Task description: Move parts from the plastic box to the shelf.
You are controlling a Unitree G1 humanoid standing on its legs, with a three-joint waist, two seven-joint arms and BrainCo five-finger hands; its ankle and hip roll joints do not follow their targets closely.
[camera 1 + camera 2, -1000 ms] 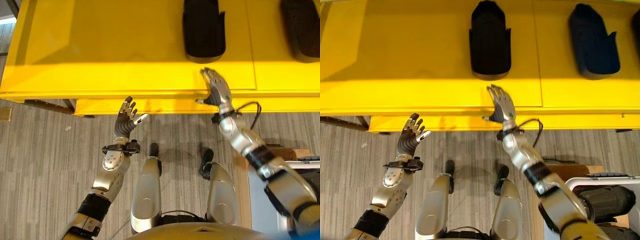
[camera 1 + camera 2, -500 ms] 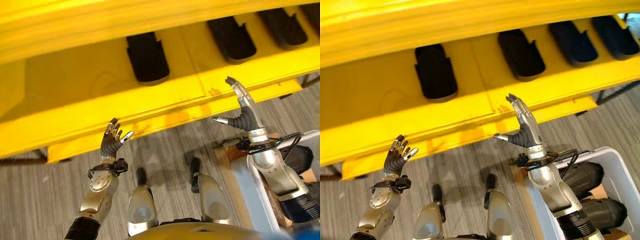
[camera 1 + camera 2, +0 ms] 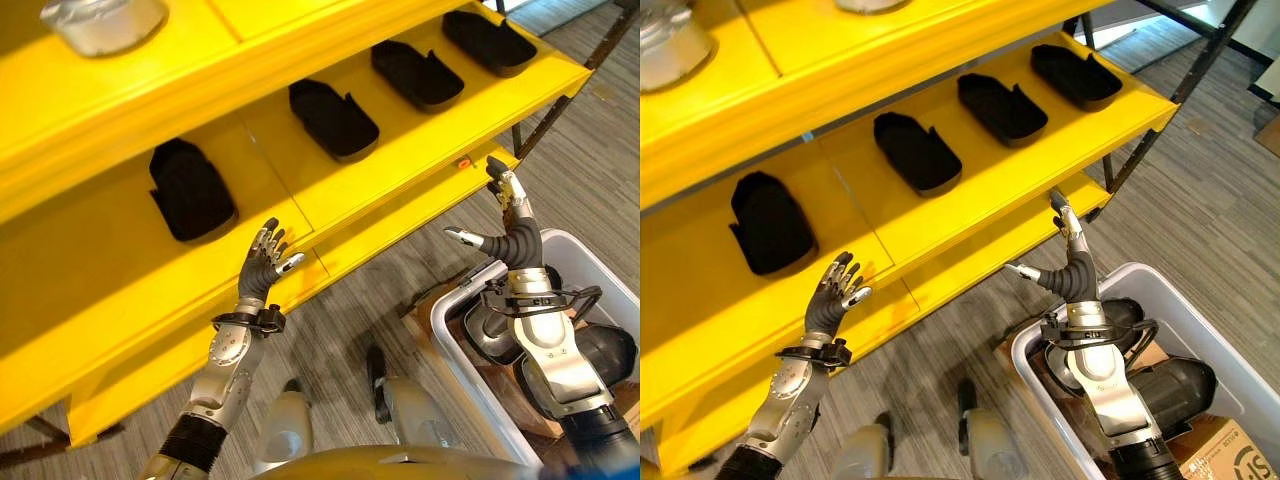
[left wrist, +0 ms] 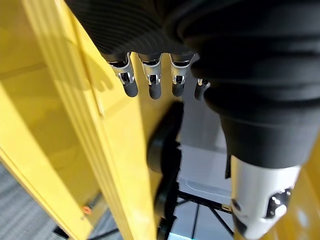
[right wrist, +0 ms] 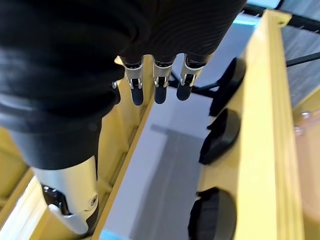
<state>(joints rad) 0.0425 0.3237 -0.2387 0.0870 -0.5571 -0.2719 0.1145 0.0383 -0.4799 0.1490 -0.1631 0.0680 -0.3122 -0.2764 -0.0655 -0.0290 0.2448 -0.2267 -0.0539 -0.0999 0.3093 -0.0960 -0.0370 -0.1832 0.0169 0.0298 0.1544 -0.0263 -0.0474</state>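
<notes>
Several black moulded parts lie in a row on the yellow shelf (image 3: 262,150), among them one part (image 3: 190,190) far left and another part (image 3: 333,118) further right. My left hand (image 3: 264,265) is raised before the shelf's front edge, open and empty, its fingers (image 4: 152,86) straight. Over the near corner of the white plastic box (image 3: 1215,335) my right hand (image 3: 1072,272) is held up, open and empty, fingers (image 5: 160,86) straight. Dark bulky parts (image 3: 1175,385) lie inside the box, below the right forearm.
A silver can (image 3: 100,20) and another silver metal part stand on the upper shelf board. The shelf's dark metal leg (image 3: 1150,130) slants down at the right. A cardboard box (image 3: 1238,452) sits by the plastic box. Grey striped floor lies beneath.
The camera has swung right and up, bringing the plastic box and more shelf parts into view. My right hand has risen and is still near the shelf edge.
</notes>
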